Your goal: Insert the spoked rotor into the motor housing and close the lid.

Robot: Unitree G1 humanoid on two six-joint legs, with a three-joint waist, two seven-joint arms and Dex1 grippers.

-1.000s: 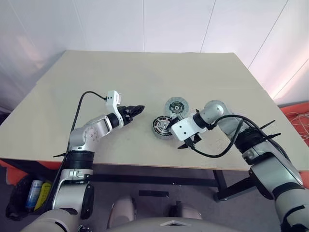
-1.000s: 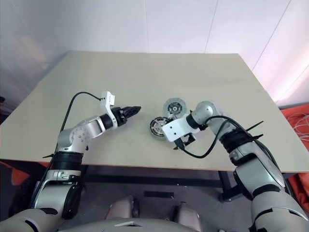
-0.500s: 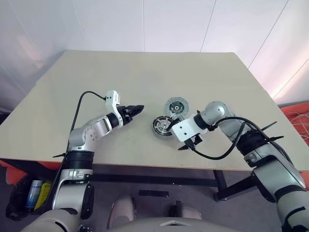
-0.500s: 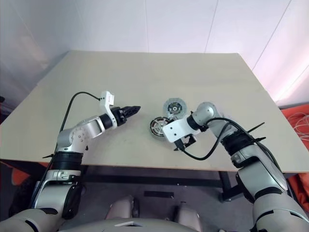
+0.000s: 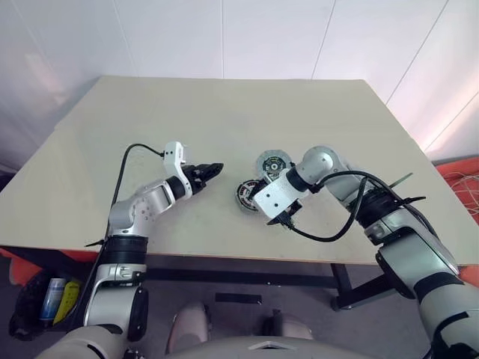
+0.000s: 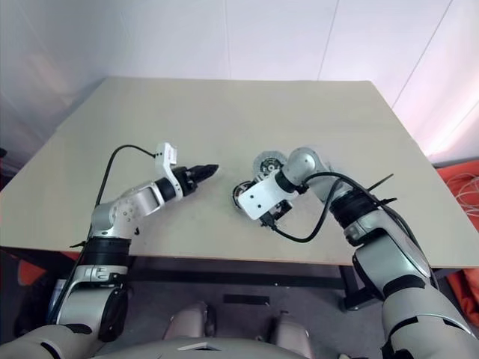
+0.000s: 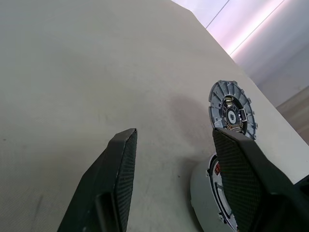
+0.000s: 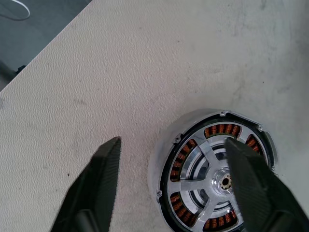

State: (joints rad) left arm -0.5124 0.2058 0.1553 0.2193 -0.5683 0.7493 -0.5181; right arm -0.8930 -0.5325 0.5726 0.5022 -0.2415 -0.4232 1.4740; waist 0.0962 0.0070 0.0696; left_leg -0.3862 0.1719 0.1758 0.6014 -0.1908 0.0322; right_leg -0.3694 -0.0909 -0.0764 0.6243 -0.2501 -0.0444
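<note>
Your right claw hangs over the motor housing with its fingers apart and nothing between them; one finger is over bare counter, the other over the housing's rim. Look down that wrist view and you will see the spoked rotor already seated: silver spokes and hub sit inside the ring of copper windings, and the black rim lies flush within the case. So count the insertion as done, as far as these pictures show.

Your left claw is also apart and empty, held just above the counter and pointing toward the parts, some way short of them. Past its fingers lies the lid, flat on the counter with its ribbed inner face up, just beyond the housing and close beside it, seemingly not touching.

In the head views the housing sits near the middle of the counter, partly under your right wrist, with the lid right behind it.

What is left is the closing: the lid has not been picked up, and it probably needs turning over before it goes on. Either claw is free to take it.
</note>
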